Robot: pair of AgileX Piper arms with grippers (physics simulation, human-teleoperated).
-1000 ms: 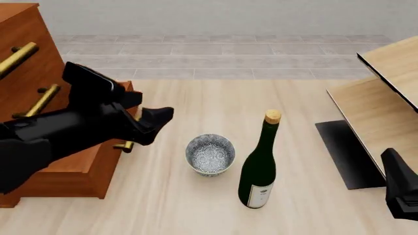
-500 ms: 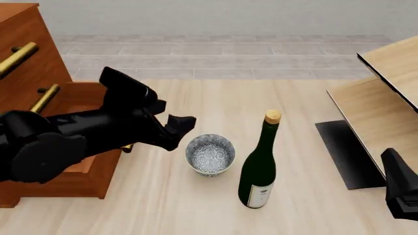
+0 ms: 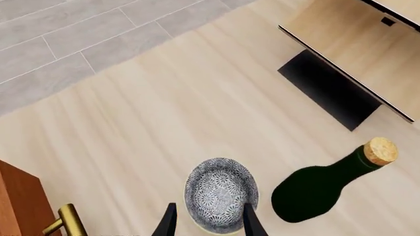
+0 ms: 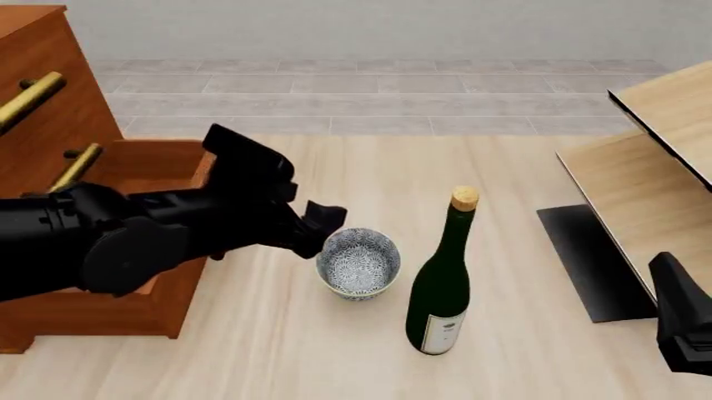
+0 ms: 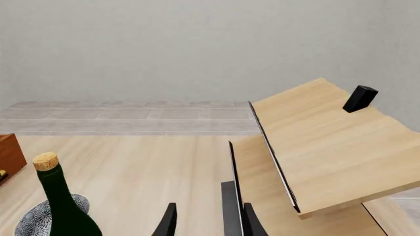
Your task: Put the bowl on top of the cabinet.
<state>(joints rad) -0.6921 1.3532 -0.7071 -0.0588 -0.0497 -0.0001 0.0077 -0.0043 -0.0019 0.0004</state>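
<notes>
— Where's the speckled bowl (image 4: 358, 262) right now?

— Sitting upright on the pale wooden table (image 4: 333, 350), between the open bottom drawer (image 4: 145, 167) of the reddish-brown cabinet (image 4: 45, 92) and the dark green wine bottle (image 4: 443, 283). The bottle stands just beside it, cork up.

— And the left gripper (image 4: 319, 227)?

— Right at the bowl's near-left rim, tilted down toward it. From the left wrist view the two fingertips (image 3: 169, 222) stand apart, with the bowl (image 3: 221, 193) partly between them, so the jaws are spread and holding nothing. I'd judge it is lining up to pinch the rim, not gripping yet.

— The right gripper (image 5: 206, 221)?

— Parked low at the right, well away from the action. Its fingers look parted too, empty, pointing toward the pale light-wood furniture (image 5: 321, 147).

— What worries you?

— A few things. The bowl is round and deep with a thin wall; if only one finger lands on the rim when the jaws close, it could tip or skid across the table. And it would skid toward the bottle, which is tall and narrow, so a nudge might topple it.

— Anything on the cabinet side?

— The arm is bulky and sits just above that open drawer, with the brass handles (image 4: 28, 96) close behind. Lifting the bowl up to the cabinet's top means swinging past them; a clipped drawer edge or handle could jolt a rim grip loose. The top is barely in the front view, so I can't tell what room is up there.
</notes>
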